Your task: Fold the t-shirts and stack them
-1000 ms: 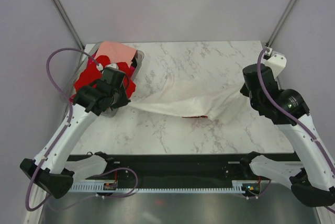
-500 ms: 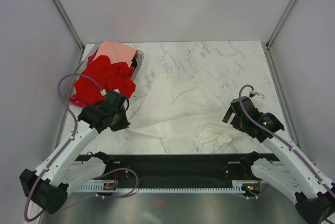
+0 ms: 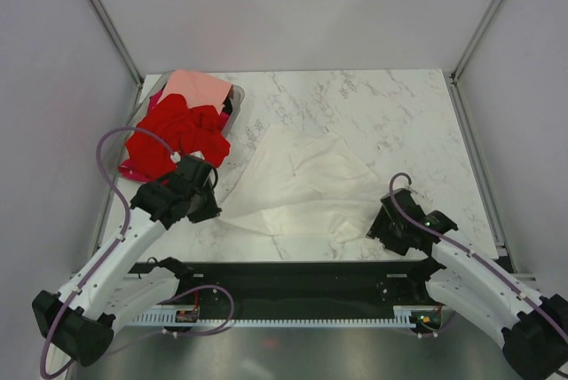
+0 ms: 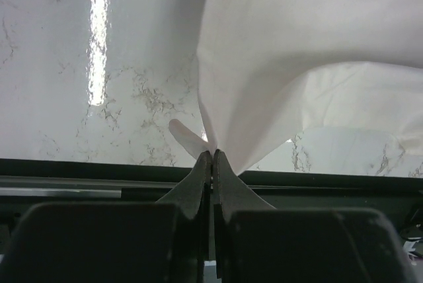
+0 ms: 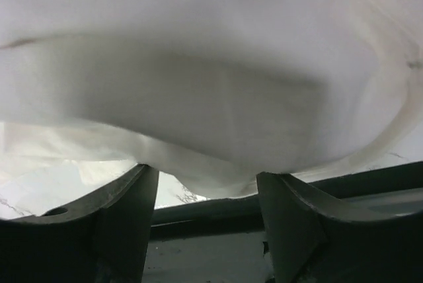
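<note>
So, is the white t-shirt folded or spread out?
Spread out, not folded: the cream-white t-shirt lies loose and rumpled on the table, one edge pinched in the left tool.

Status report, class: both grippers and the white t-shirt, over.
Left gripper shut on white t-shirt, near-left corner. Right gripper open at its near-right edge. Red t-shirts piled far left, clear of it.

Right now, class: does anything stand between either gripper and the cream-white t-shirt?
Nothing visible does. The left gripper is shut on an edge of the cream-white t-shirt, and the right gripper, open, sits right against the cloth.
</note>
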Controlling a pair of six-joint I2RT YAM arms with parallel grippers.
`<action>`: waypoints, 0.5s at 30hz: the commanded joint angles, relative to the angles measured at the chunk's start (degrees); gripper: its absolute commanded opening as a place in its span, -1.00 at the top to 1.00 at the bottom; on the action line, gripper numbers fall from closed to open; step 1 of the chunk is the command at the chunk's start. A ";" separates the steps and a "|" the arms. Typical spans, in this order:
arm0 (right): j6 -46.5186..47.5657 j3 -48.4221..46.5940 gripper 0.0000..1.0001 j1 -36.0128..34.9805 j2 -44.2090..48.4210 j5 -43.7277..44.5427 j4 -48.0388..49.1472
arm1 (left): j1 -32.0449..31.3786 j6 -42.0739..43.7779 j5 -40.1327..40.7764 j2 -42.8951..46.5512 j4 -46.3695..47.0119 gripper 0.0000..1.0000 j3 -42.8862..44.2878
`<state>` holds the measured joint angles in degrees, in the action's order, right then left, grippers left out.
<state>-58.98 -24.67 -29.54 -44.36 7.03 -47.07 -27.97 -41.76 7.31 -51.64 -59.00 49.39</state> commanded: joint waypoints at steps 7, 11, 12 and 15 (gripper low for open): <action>4.21 -7.80 1.00 -0.34 -6.36 2.02 4.57 | 0.28 -0.26 0.33 0.30 1.61 0.96 0.27; 6.85 -29.95 1.00 -0.26 -3.89 8.78 -9.86 | 0.28 -0.17 2.79 3.64 -4.44 0.96 9.81; 7.73 -34.79 1.00 -0.26 -4.59 12.10 -12.32 | 0.28 -0.08 4.88 4.17 -5.85 0.96 12.20; 10.28 -48.87 0.77 0.18 -9.16 15.64 -20.85 | 0.28 1.15 7.45 4.27 -8.14 0.96 20.03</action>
<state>-52.56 -63.31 -29.67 -51.92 14.55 -57.82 -27.97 -41.69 9.98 -49.45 -64.69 61.10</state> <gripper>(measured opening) 0.085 0.029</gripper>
